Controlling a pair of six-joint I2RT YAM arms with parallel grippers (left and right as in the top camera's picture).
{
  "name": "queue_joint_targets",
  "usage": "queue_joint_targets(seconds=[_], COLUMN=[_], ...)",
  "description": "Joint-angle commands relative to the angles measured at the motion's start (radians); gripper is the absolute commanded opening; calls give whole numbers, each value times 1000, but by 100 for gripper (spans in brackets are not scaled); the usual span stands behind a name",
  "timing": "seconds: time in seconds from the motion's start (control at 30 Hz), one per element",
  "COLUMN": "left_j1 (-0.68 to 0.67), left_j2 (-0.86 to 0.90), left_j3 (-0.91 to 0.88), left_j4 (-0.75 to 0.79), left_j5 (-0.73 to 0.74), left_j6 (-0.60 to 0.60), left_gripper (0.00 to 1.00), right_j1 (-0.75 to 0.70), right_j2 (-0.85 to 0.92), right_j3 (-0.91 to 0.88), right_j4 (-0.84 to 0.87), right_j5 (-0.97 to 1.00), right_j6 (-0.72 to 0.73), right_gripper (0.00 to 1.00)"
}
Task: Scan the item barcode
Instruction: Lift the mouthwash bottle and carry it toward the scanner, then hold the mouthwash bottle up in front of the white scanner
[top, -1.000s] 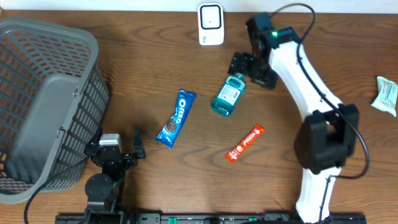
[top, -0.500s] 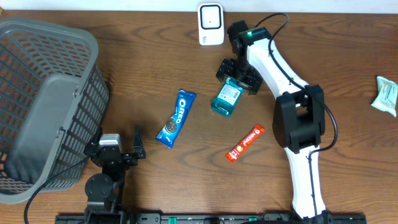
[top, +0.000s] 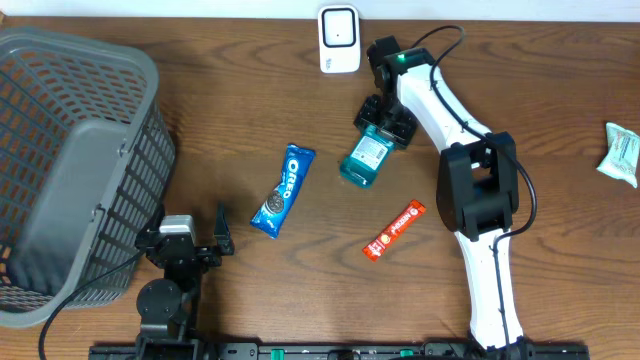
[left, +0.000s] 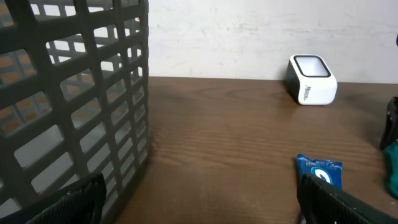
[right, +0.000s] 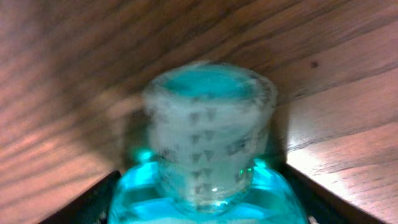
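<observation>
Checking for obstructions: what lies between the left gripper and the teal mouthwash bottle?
The blue Oreo biscuit packet lies between the left gripper and the teal mouthwash bottle, in the overhead view.

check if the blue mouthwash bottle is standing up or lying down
Lying down: the bottle rests flat on the table, its label facing up at the overhead camera and its cap pointing along the tabletop.

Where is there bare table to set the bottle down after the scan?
Bare wood lies between the basket and the Oreo pack, and on the right between the right arm and the white packet. The middle is crowded: Oreo pack, mouthwash bottle and red snack bar lie close together below the scanner.
</observation>
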Motion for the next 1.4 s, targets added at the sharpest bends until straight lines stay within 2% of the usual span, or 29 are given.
queue_joint_targets(seconds=[0.0, 0.07, 0.3, 0.47, 0.8, 0.9, 1.07, 1.37], left_j1=[-3, -3, -3, -3, -3, -3, -3, -3], left_j2=[-1, -1, -1, -1, -1, -1, -1, -1], left_j3=[-19, -19, -19, -19, -19, -19, -19, -19], left_j4=[-37, -37, -37, -37, -37, -37, -37, -37], left_j5=[-23, -23, -23, -23, -23, -23, -23, -23], left_j6=[14, 14, 14, 13, 14, 14, 14, 13], left_gripper=[98, 98, 98, 98, 98, 98, 98, 98], right_j1=[-8, -8, -7, -1, 29, 45, 82, 163], right_j2=[30, 29, 27, 27, 27, 27, 27, 26], right_j3=[10, 12, 97, 252, 405, 426, 459, 482], right_j4=[0, 3, -57, -164, -278, -274, -242, -204], right_j5=[42, 42, 35, 37, 43, 69, 218, 230], right_j6=[-16, -35, -108, -167, -212, -227, -234, -261], right_gripper=[55, 43, 38, 31, 25, 25, 22, 19])
